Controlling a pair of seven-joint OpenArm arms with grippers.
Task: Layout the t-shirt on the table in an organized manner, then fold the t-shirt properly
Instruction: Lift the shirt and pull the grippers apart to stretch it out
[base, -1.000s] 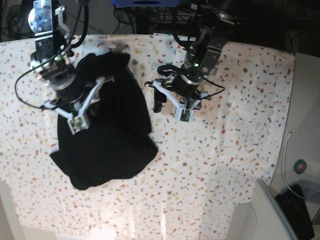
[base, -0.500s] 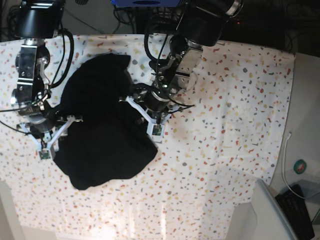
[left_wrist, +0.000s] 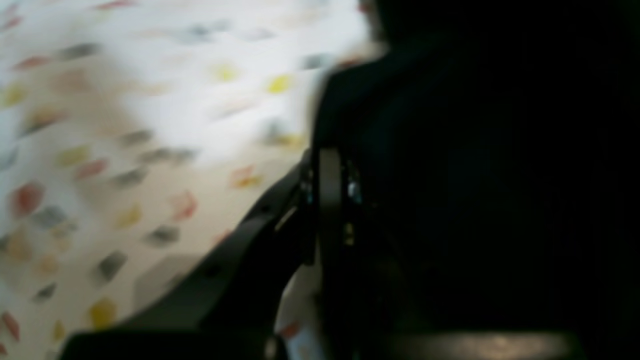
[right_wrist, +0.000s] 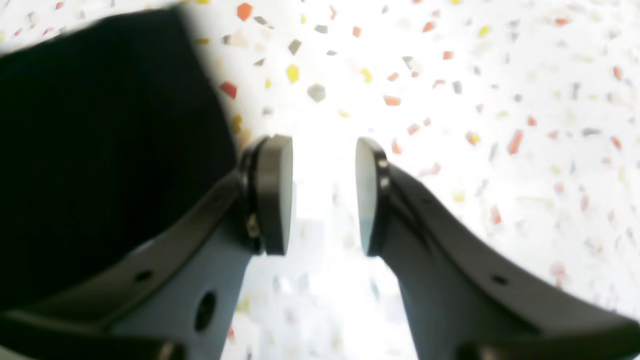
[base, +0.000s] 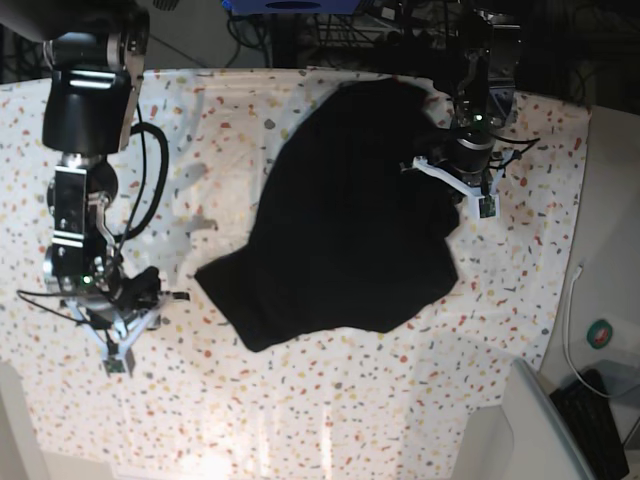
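The black t-shirt (base: 350, 220) lies bunched and crumpled on the speckled table (base: 330, 400), stretching from the far right down to the middle; no print shows. My left gripper (base: 462, 188) is at the shirt's right edge. In the blurred left wrist view one finger (left_wrist: 327, 200) presses against black cloth (left_wrist: 475, 150), and the other finger is hidden in it. My right gripper (base: 118, 350) sits at the front left, apart from the shirt. In the right wrist view it (right_wrist: 324, 195) is open and empty over the table (right_wrist: 475, 75), with black cloth (right_wrist: 100, 150) at its left.
A pale bin (base: 520, 430) stands at the front right corner. Off the table's right edge are a white cable (base: 570, 320), a round green-marked thing (base: 603, 333) and a dark keyboard (base: 595, 415). Black cables and gear line the far edge.
My left gripper has swung to the far right, dragging the shirt with it across the table. My right gripper has left the shirt and moved to the front left.
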